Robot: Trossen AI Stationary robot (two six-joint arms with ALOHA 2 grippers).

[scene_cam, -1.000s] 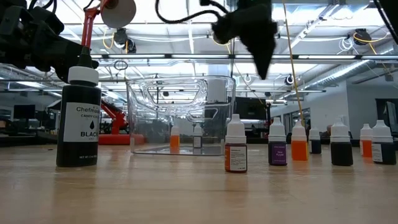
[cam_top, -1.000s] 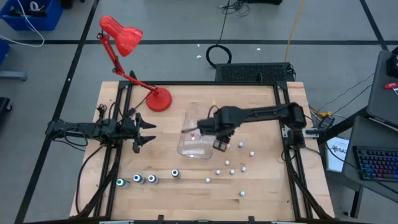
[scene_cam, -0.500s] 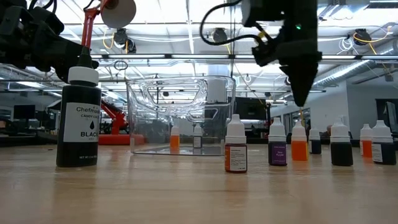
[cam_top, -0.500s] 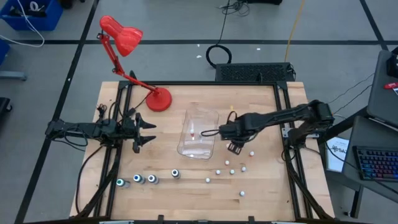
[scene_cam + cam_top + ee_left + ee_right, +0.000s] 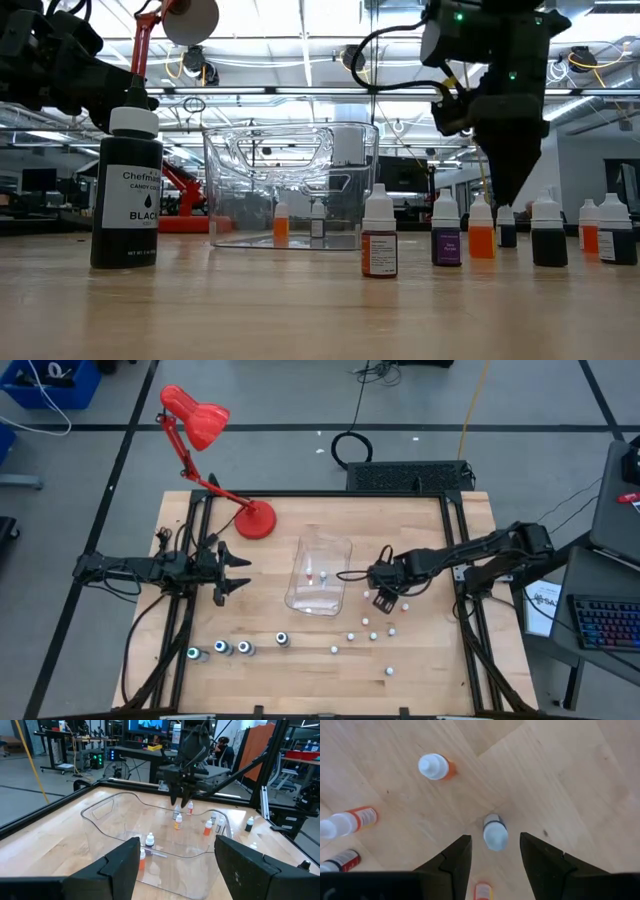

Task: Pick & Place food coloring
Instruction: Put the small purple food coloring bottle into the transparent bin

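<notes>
Right gripper (image 5: 382,599): has left the tub (image 5: 318,575), now empty and parted, poised over a small bottle (image 5: 495,832) at its 4 o'clock, next pick. Left gripper (image 5: 232,570): parked, open.

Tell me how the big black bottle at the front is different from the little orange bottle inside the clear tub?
The black bottle is much taller and fatter than the orange bottle. The black bottle is dark with a white label reading BLACK; the orange bottle shows bright orange. The black bottle stands on the bare table; the orange bottle stands inside the clear tub. Both stand upright and have white caps.
</notes>
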